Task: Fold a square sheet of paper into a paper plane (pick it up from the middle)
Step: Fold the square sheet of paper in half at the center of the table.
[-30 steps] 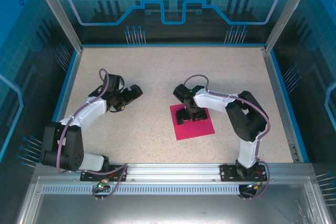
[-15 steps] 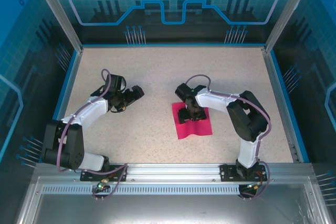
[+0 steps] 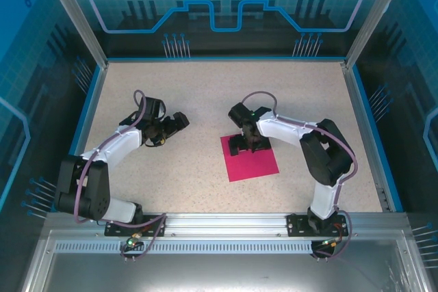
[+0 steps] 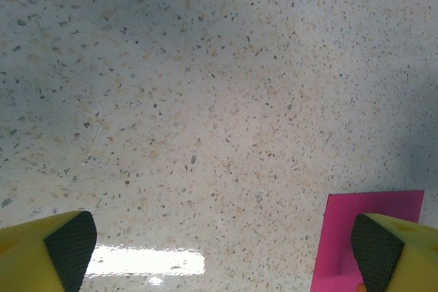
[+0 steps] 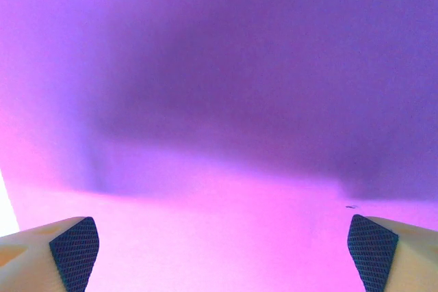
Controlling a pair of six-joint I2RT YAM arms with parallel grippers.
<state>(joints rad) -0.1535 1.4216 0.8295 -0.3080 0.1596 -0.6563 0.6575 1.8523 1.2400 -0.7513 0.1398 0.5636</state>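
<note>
Paper (image 3: 253, 163): thin, light, floppy; flat on surface (image 3: 171, 87), hard to lift.
Hold: judged best pinched at middle.
Jaws: both pairs apart, right over paper.

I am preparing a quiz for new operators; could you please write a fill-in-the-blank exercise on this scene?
1. The square sheet of paper lies ___ on the table.
2. The right gripper hangs over the sheet with its jaws ___.
3. The left gripper, also open, holds ___.
Missing words: flat; open; nothing.
</note>
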